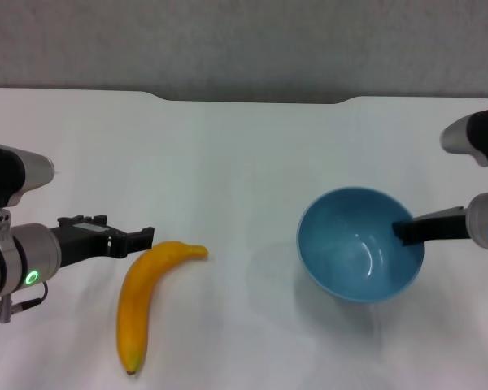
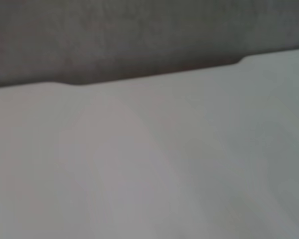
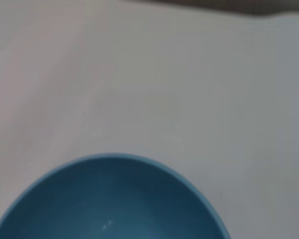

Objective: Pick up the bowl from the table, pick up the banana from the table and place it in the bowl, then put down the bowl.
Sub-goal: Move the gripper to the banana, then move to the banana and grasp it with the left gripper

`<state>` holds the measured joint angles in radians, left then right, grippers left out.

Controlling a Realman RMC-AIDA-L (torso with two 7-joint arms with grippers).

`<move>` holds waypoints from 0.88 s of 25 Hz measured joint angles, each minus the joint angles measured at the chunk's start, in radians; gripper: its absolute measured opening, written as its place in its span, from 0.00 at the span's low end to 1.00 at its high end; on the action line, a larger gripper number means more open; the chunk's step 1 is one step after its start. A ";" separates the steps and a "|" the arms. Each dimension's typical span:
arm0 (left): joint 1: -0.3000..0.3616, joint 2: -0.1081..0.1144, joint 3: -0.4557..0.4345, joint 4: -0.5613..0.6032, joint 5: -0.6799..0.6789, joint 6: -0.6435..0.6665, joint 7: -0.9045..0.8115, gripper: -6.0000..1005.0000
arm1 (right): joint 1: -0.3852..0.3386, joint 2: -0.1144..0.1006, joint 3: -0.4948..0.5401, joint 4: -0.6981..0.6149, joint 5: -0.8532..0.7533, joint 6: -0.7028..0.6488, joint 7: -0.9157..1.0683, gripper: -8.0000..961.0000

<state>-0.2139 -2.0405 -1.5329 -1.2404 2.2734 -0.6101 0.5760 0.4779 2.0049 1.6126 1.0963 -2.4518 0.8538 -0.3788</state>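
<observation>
The light blue bowl (image 1: 359,253) is at the right of the white table (image 1: 244,154), tipped a little, with a faint shadow on the table to its left. My right gripper (image 1: 402,231) is shut on the bowl's right rim, one dark finger (image 1: 423,227) reaching inside. The right wrist view shows the bowl's rim and glossy inside (image 3: 109,199) close up. The yellow-orange banana (image 1: 143,294) lies on the table at the front left, stem tip toward the middle. My left gripper (image 1: 145,237) hovers just left of the banana's stem end, close to it.
The table's far edge has a shallow notch (image 1: 252,101) against a grey wall; the notch also shows in the left wrist view (image 2: 154,74). Bare white tabletop lies between the banana and the bowl.
</observation>
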 joint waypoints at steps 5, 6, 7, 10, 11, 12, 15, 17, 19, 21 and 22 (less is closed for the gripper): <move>-0.007 0.004 -0.031 -0.025 0.013 -0.121 -0.008 0.89 | -0.035 0.000 0.003 0.064 0.001 -0.020 0.000 0.04; -0.009 0.004 -0.030 -0.024 0.019 -0.124 -0.007 0.89 | -0.037 0.000 0.003 0.074 0.001 -0.021 0.000 0.04; -0.012 0.003 -0.027 -0.022 0.029 -0.127 -0.007 0.89 | -0.039 0.000 0.003 0.083 0.001 -0.021 0.000 0.04; -0.036 -0.001 -0.021 -0.005 0.087 -0.123 -0.016 0.89 | -0.049 0.000 -0.005 0.111 0.001 -0.034 0.000 0.04; -0.046 -0.002 -0.020 0.001 0.099 -0.121 -0.023 0.89 | -0.052 0.000 -0.012 0.117 0.001 -0.042 0.000 0.04; -0.056 -0.002 -0.019 0.009 0.105 -0.121 -0.030 0.89 | -0.055 0.001 -0.021 0.123 0.001 -0.048 0.000 0.04; -0.073 -0.002 -0.016 0.034 0.113 -0.116 -0.039 0.89 | -0.056 0.001 -0.036 0.129 0.001 -0.057 0.000 0.04; -0.082 -0.002 -0.013 0.054 0.120 -0.112 -0.044 0.89 | -0.058 0.001 -0.038 0.136 0.001 -0.058 0.001 0.04; -0.088 -0.002 -0.004 0.066 0.139 -0.110 -0.060 0.89 | -0.061 0.001 -0.038 0.143 0.000 -0.060 0.002 0.04; -0.098 -0.003 0.013 0.077 0.160 -0.107 -0.080 0.89 | -0.066 0.001 -0.039 0.146 0.001 -0.064 0.003 0.04; -0.107 -0.003 0.024 0.087 0.172 -0.105 -0.092 0.89 | -0.069 0.001 -0.039 0.147 0.000 -0.068 0.003 0.04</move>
<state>-0.3208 -2.0431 -1.5091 -1.1530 2.4456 -0.7156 0.4838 0.4089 2.0060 1.5739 1.2429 -2.4513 0.7853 -0.3755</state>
